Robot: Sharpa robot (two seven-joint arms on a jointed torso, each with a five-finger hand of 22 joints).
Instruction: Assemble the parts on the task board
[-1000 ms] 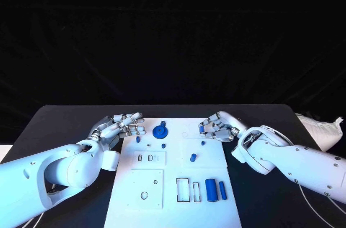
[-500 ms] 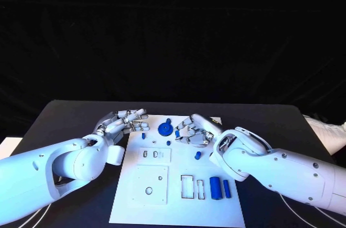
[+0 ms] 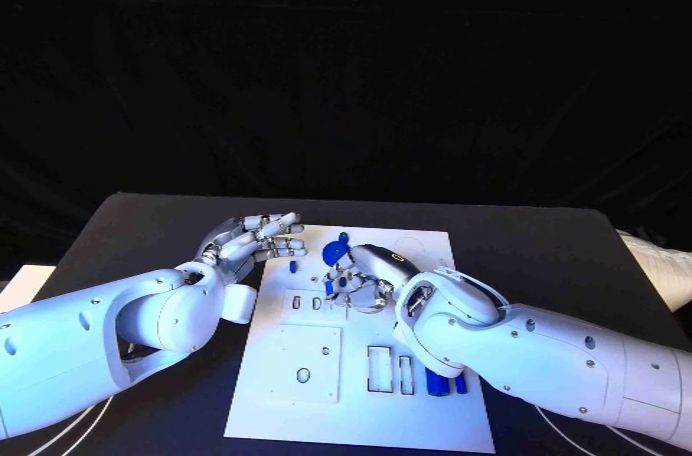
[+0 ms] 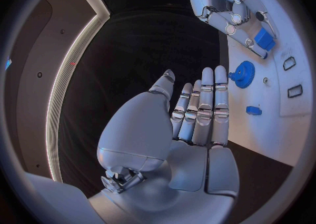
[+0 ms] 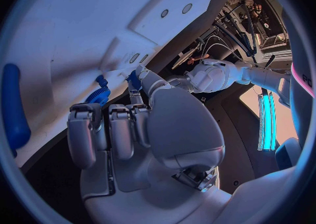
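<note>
Parts for this assembly are lying on the white rectangular task board (image 3: 361, 416), which is sitting in the middle of the black bench (image 3: 130, 226). They are looking like small, stiff, light plastic pieces with smooth faces, so they are probably slipping easily and are best pinched across their short sides, fingertip to thumb. Counting what is showing in the head view: one blue round gear-shaped part (image 3: 335, 255) at the board's far end, one small blue peg (image 3: 293, 266) just beside it, and two blue upright bars (image 3: 438, 384) near the board's close edge, half hidden behind the right forearm. A further small blue block (image 4: 264, 39) is sitting between the fingertips of the right robot hand (image 3: 362, 277), which is reaching over the board's far half and pinching that piece, judging by the left wrist view. The left robot hand (image 3: 248, 241) is hovering over the board's left far corner with its fingers stretched out side by side, holding nothing. Several empty outlined slots (image 3: 381, 367) are waiting on the board.
</note>
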